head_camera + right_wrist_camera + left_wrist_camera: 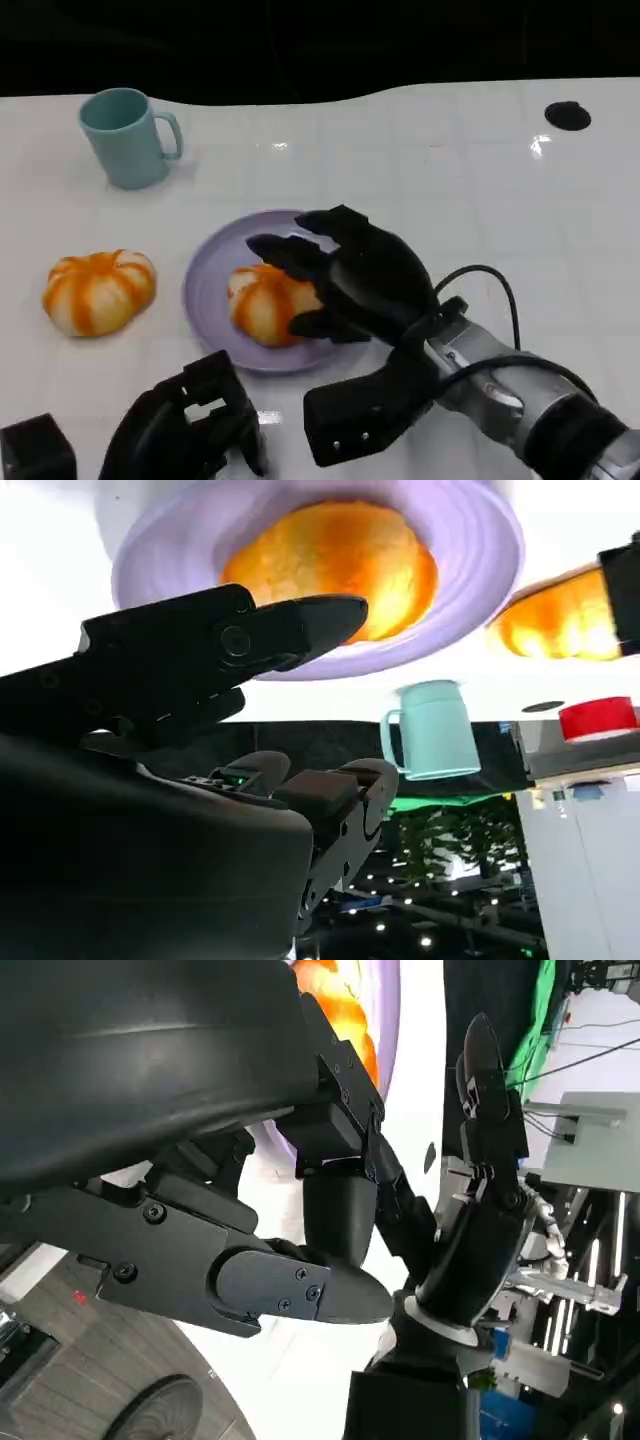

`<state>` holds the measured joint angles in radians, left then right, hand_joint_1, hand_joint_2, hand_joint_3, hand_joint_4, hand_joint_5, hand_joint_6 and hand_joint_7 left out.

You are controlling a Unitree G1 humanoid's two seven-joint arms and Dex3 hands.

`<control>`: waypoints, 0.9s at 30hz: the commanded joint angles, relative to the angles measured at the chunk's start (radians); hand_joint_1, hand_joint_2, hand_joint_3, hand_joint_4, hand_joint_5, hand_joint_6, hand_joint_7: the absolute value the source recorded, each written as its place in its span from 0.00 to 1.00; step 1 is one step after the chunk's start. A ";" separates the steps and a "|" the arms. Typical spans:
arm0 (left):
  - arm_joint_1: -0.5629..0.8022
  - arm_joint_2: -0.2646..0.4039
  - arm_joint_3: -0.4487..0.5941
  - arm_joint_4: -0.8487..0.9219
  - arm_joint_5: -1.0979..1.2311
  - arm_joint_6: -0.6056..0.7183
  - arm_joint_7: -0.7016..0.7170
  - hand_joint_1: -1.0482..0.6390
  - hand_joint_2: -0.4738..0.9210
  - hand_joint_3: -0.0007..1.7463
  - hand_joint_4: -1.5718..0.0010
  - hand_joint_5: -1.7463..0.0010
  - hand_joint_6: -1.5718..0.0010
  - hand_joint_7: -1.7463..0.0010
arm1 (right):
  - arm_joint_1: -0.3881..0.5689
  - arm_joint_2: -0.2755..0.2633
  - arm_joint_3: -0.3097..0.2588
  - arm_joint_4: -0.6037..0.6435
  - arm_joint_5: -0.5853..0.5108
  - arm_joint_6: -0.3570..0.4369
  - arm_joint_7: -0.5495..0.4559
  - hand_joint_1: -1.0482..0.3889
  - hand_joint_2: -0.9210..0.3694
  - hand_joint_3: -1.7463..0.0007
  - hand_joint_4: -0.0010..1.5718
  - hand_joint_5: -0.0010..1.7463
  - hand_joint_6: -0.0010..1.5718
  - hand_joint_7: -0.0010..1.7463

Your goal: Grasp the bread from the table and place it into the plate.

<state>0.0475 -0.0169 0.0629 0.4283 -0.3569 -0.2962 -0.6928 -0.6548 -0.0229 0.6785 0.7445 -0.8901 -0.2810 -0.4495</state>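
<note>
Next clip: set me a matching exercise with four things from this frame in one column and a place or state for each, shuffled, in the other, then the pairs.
Things:
1. teal mug
2. bread on the plate
3. second bread
4. right hand

Places or states:
A. lies on the bare table beside the purple plate
B. stands at the far side of the table
C. fingers spread over the bread on the plate
D. rests inside the purple plate

Pairs: 1-B, 2-D, 3-A, 4-C

table (420,170): glossy white | plate (205,290): smooth, matt lilac | mug (125,137): smooth, glazed-looking | bread (262,305): shiny crust
</note>
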 commanded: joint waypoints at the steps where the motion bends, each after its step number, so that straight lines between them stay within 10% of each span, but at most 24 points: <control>1: 0.000 0.015 0.002 -0.001 0.002 0.001 -0.002 0.24 1.00 0.13 0.50 0.00 0.54 0.14 | 0.036 -0.039 -0.018 -0.063 0.016 -0.012 -0.002 0.33 0.00 0.95 0.04 0.37 0.25 0.01; 27: 0.004 0.005 -0.005 -0.020 0.011 0.016 0.010 0.25 0.99 0.15 0.48 0.00 0.55 0.12 | 0.279 -0.349 -0.166 -0.354 -0.028 -0.316 -0.282 0.62 0.04 0.98 0.58 0.67 0.69 0.18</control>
<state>0.0493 -0.0197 0.0586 0.4191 -0.3485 -0.2819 -0.6912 -0.4032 -0.3295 0.5403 0.4091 -0.9170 -0.5728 -0.7020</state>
